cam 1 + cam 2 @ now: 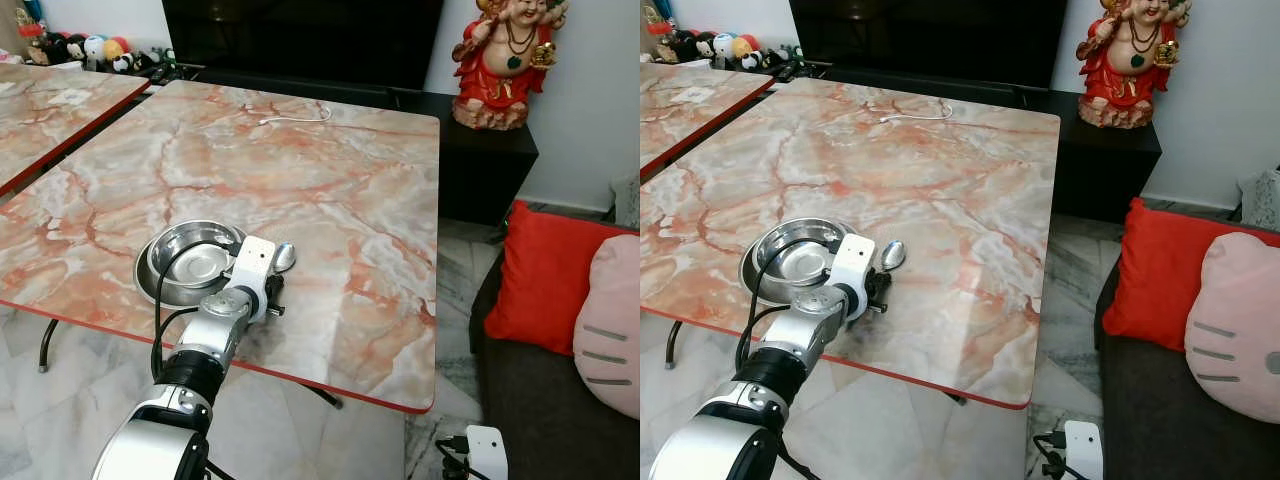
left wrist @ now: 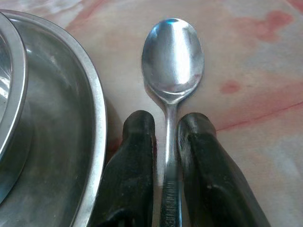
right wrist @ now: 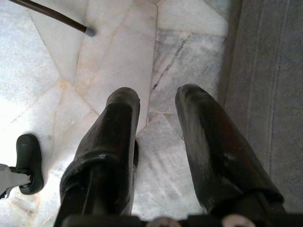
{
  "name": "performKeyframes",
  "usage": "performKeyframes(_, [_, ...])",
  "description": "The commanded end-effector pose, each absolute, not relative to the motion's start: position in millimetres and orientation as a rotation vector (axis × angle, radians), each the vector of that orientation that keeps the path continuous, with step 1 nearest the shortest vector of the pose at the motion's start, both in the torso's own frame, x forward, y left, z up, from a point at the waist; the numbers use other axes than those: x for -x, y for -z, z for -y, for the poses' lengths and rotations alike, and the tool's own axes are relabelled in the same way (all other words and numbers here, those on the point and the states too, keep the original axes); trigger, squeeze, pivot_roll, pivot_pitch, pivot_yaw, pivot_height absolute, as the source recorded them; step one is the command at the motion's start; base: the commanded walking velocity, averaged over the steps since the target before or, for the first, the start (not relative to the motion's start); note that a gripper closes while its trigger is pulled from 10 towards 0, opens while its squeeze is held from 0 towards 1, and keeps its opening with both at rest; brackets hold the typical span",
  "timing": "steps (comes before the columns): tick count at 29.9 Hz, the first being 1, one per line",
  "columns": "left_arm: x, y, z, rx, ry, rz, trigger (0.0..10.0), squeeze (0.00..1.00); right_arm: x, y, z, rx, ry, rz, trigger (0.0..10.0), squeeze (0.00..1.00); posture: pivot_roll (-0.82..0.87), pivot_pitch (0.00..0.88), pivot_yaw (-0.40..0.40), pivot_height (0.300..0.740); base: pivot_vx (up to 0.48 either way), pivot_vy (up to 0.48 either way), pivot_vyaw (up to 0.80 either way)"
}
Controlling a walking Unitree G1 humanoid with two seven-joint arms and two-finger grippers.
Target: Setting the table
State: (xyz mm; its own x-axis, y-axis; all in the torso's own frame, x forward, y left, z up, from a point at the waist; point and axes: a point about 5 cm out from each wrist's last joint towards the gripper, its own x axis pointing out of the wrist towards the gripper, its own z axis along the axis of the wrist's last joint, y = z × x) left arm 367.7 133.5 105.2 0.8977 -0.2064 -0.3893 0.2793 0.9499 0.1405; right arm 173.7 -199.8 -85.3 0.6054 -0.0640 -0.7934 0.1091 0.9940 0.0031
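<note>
Here, left tool (image 2: 165, 127): fingers slightly open around the spoon (image 2: 173, 61) handle.
Spoon: flat on the tabletop (image 1: 300, 170) near its front edge, beside the steel plate (image 2: 71, 118).
Bowl (image 1: 195, 255): apparently on that plate.
Right tool (image 3: 156, 109): fingers parted, over the floor.
</note>
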Motion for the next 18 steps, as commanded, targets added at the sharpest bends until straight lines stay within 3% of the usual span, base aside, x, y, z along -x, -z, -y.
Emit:
performKeyframes(1, [-370.6,-109.8,-132.4,-0.231,0.257,-0.364,10.0,0.58,-172.3,85.8,200.9,-0.051,0.100,-0.923,10.0,0.00,0.09,0.000,-0.048,0.740,0.000,0.000,0.00])
performKeyframes(3, [-370.7,-109.9,-132.5,-0.232,0.255,-0.364,10.0,0.57,-172.3,85.8,200.9,-0.051,0.100,-0.923,10.0,0.00,0.09,0.000,-0.048,0.740,0.000,0.000,0.00])
performKeyframes(4, [-370.8,-110.1,-132.6,-0.234,0.253,-0.363,10.0,0.39,-172.3,85.8,200.9,-0.051,0.100,-0.923,10.0,0.00,0.09,0.000,-0.048,0.740,0.000,0.000,0.00])
performKeyframes(5, [-370.9,-110.2,-132.5,-0.235,0.252,-0.362,10.0,0.29,-172.3,85.8,200.9,-0.051,0.100,-0.923,10.0,0.00,0.09,0.000,-0.048,0.740,0.000,0.000,0.00])
performKeyframes(6, [-371.0,-110.7,-132.3,-0.236,0.252,-0.361,10.0,0.00,-172.3,85.8,200.9,-0.051,0.100,-0.923,10.0,0.00,0.09,0.000,-0.048,0.740,0.000,0.000,0.00])
performKeyframes(18, [-371.8,-116.0,-126.0,-0.219,0.275,-0.330,10.0,0.00,-172.3,85.8,201.0,-0.049,0.099,-0.924,10.0,0.00,0.09,0.000,-0.048,0.740,0.000,0.000,0.00])
